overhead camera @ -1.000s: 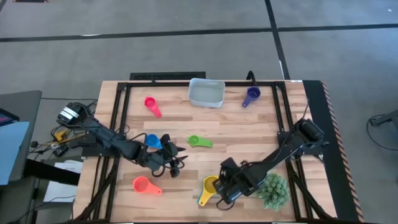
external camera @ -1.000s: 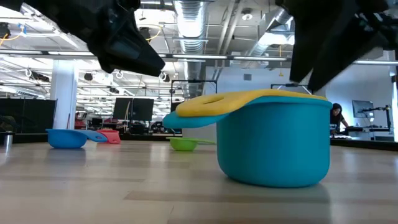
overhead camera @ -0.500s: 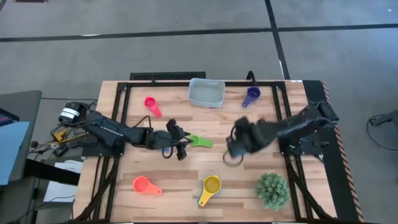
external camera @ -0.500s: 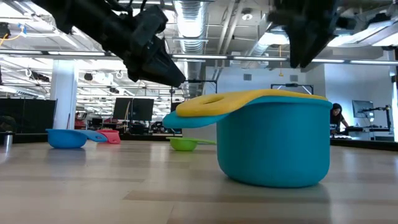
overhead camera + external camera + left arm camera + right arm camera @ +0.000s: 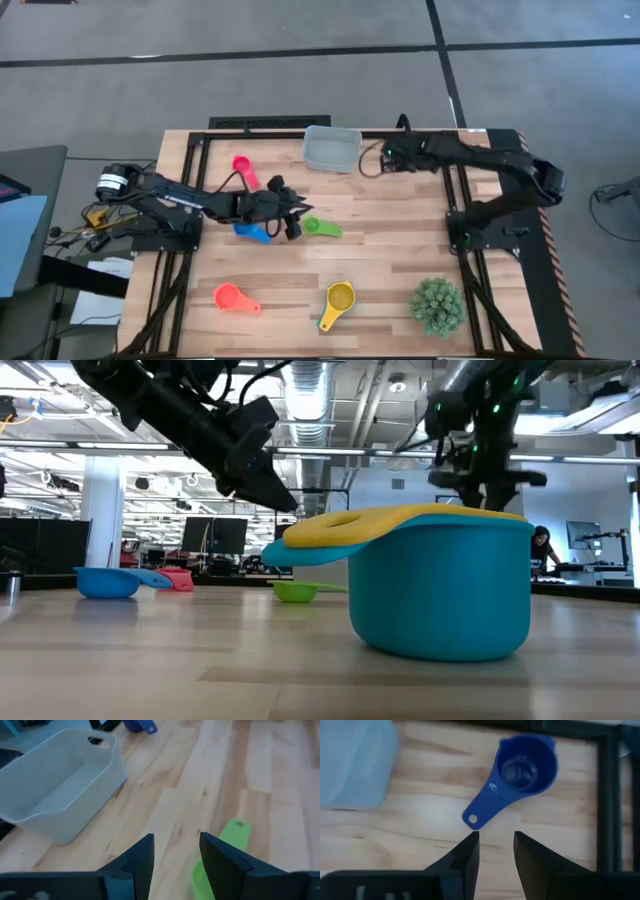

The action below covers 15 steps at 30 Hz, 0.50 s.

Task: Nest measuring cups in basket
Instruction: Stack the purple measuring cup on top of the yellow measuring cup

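My left gripper (image 5: 296,215) (image 5: 176,842) is open, hovering just left of the green cup (image 5: 322,228), whose handle (image 5: 238,832) shows past its fingers. My right gripper (image 5: 380,160) (image 5: 495,837) is open above the purple cup (image 5: 520,770), close to its handle end (image 5: 472,819); the arm hides that cup in the high view. The grey-blue basket (image 5: 332,148) sits at the far edge. The blue cup (image 5: 256,233), pink cup (image 5: 243,168) and orange-red cup (image 5: 232,297) lie on the wood. The yellow cup (image 5: 337,299) sits inside the teal cup (image 5: 440,595).
A spiky green plant (image 5: 438,305) stands near the table's near right corner. A black frame (image 5: 190,170) runs around the wooden top, with a rail (image 5: 607,795) right beside the purple cup. Bare wood lies between the green cup and the basket.
My right gripper has risen from beside the yellow cup at the near edge and swung across the table to the far edge, still moving over the purple cup. My left gripper has moved right and toward the far edge, from beside the blue cup to the green cup.
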Available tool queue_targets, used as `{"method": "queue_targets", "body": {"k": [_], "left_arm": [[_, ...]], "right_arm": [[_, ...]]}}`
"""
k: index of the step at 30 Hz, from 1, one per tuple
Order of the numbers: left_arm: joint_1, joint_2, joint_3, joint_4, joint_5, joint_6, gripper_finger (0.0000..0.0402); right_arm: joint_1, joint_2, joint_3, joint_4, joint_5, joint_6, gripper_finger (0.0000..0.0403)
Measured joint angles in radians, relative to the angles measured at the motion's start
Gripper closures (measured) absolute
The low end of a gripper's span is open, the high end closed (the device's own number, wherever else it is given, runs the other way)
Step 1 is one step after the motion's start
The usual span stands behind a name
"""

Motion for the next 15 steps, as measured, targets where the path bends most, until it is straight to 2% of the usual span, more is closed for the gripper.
{"method": "queue_targets", "body": {"k": [3, 6, 12, 15], "left_arm": [[0.007, 0.000, 0.000, -0.044, -0.026, -0.008, 0.0253], [0.007, 0.000, 0.000, -0.094, -0.042, -0.016, 0.0253], [0.007, 0.000, 0.000, -0.141, -0.050, -0.052, 0.0253], [0.007, 0.000, 0.000, -0.150, -0.051, -0.060, 0.0253]], "right_arm": [[-0.047, 0.040, 0.000, 0.036, -0.078, -0.103, 0.0252], [-0.080, 0.078, 0.011, 0.031, -0.083, -0.157, 0.0256], [-0.219, 0.165, 0.129, -0.065, -0.086, -0.258, 0.0269], [-0.283, 0.216, 0.170, -0.084, -0.129, -0.305, 0.0270]]}}
